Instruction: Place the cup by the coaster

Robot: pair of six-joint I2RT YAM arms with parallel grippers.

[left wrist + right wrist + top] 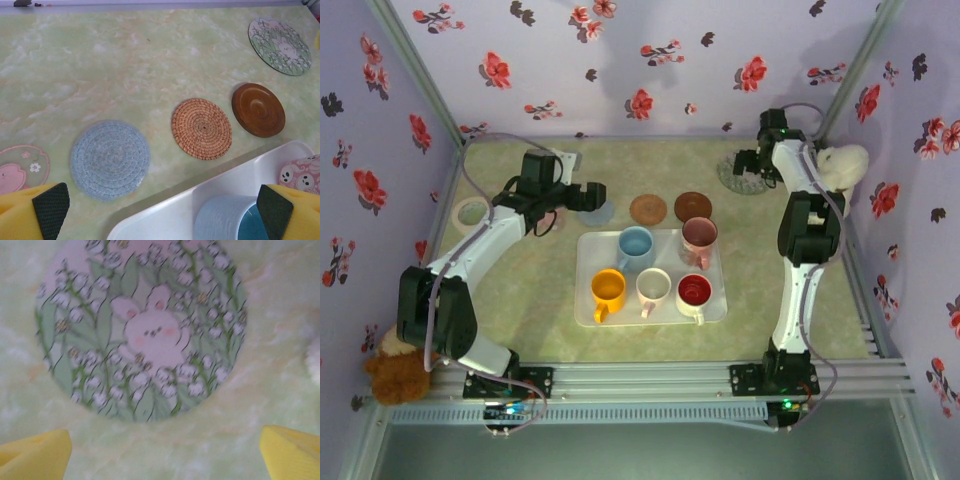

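Facing right wrist: bunny-print coaster point(140, 330), blurred.

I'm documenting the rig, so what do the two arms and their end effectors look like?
The left arm and right arm have white links, black joints and grey cables looping alongside. The left end effector has yellow fingers with black textured pads; the right end effector is yellow too.

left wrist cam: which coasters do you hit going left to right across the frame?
pink blossom coaster → blue woven coaster → rattan coaster → brown wooden coaster → bunny floral coaster
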